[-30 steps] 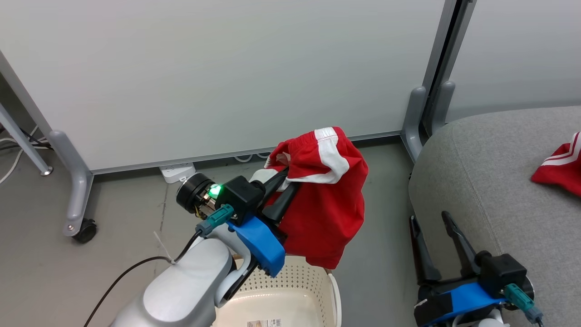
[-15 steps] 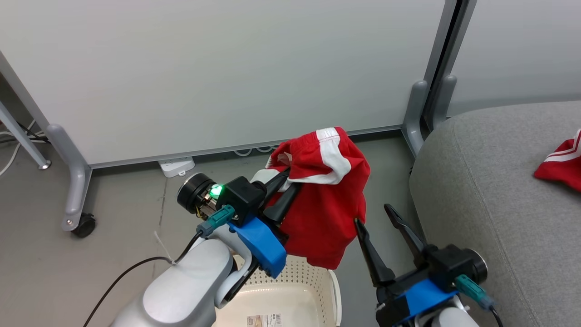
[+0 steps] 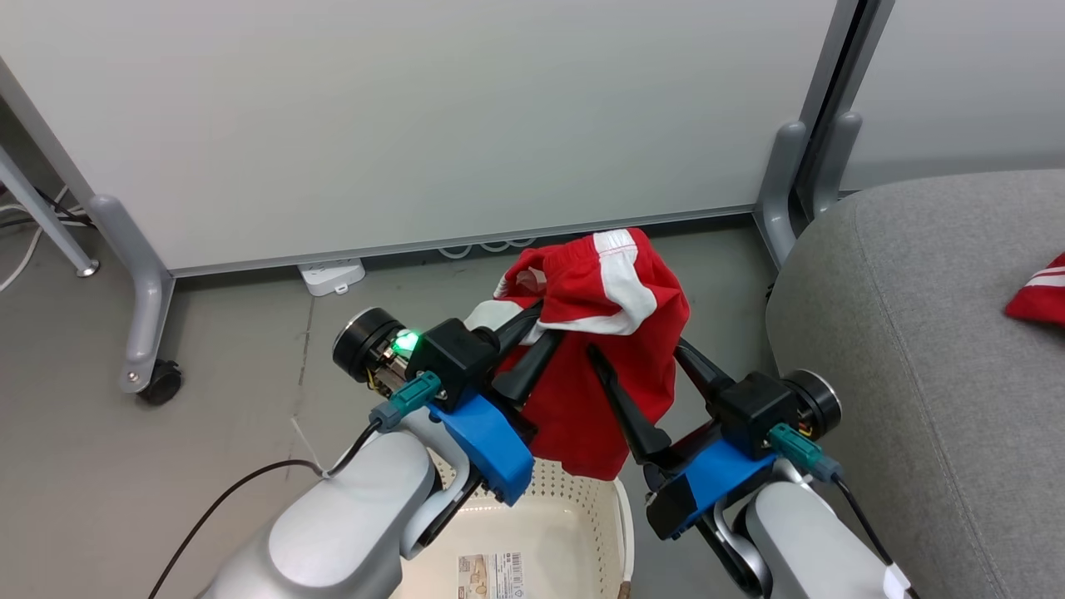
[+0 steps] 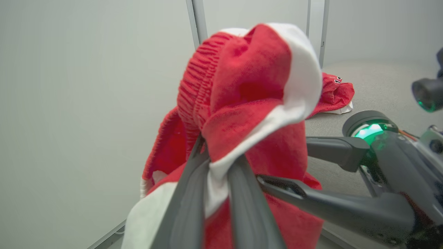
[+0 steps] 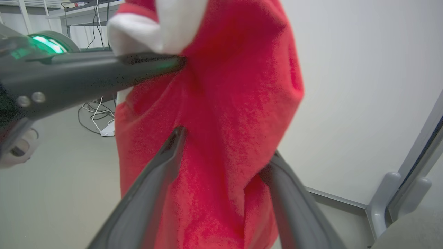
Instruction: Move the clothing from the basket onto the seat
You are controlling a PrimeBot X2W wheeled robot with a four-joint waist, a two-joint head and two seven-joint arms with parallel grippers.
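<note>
Left gripper (image 3: 539, 323): the fingers are nearly closed and pinch a bunched fold of the held garment (image 3: 611, 287) at its white panel, in the centre of the head view. Right gripper (image 3: 635, 348): the fingers are spread wide, one on each side of the hanging lower cloth, and are not clamped on it. In the right wrist view the red fabric hangs between them.

The held garment hangs in the air over the far edge of the basket (image 3: 582, 507) at bottom centre. It is to the left of the seat (image 3: 915, 349), which takes up the right side of the frame.

Handling, as judged: the garment is light, soft and limp. It drapes under its own weight and is not fragile. A pinch on a thick fold or the ribbed waistband should hold best, whereas a single thin layer may slip. A second hold lower down would spread the cloth for laying flat.

Count: two garments, namely the held garment and a second garment (image 3: 1040, 295) lying on the seat at the right edge. One basket, one seat, two grippers.
</note>
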